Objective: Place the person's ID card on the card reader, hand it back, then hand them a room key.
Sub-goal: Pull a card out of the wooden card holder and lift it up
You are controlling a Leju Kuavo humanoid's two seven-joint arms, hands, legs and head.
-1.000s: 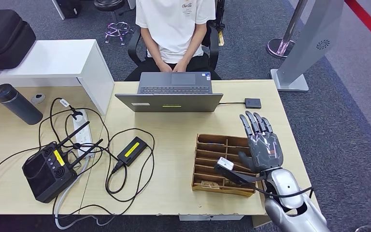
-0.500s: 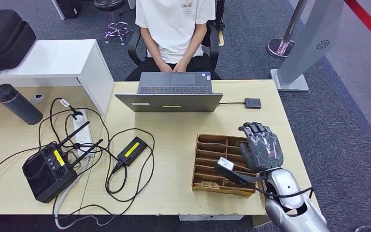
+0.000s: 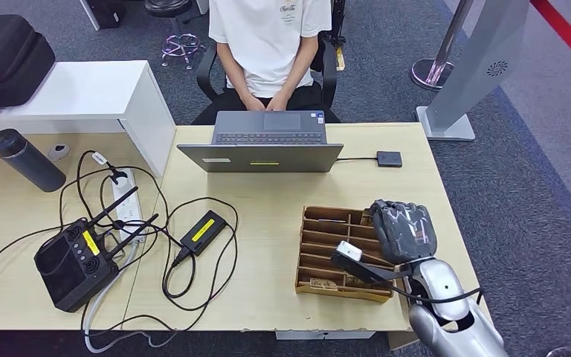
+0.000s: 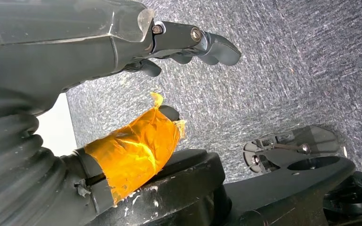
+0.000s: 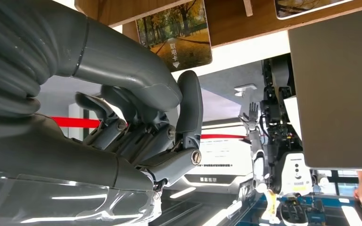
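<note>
My right hand (image 3: pixel 404 230) hovers over the right end of the wooden slotted tray (image 3: pixel 326 223) on the desk, its fingers curled in with nothing seen in them. In the right wrist view the curled hand (image 5: pixel 141 127) sits close to a room key card (image 5: pixel 174 33) printed with an autumn scene, which stands in a tray slot. A card (image 3: pixel 317 283) also lies in the tray's front slot. The small black card reader (image 3: pixel 389 158) lies at the far right of the desk, cabled to the laptop. My left hand (image 4: pixel 99 47) hangs over grey carpet, fingers apart and holding nothing.
A person in a white shirt (image 3: pixel 268 37) sits behind the open laptop (image 3: pixel 264 141), hands in lap. To the left lie a black controller (image 3: pixel 74 260), a power strip (image 3: pixel 123 197), tangled cables and a charger (image 3: pixel 203 231). A dark bottle (image 3: pixel 26 160) stands at far left.
My right hand's fingers, spread and pointing away a second ago, have curled down into a fist over the tray. Nothing else has moved.
</note>
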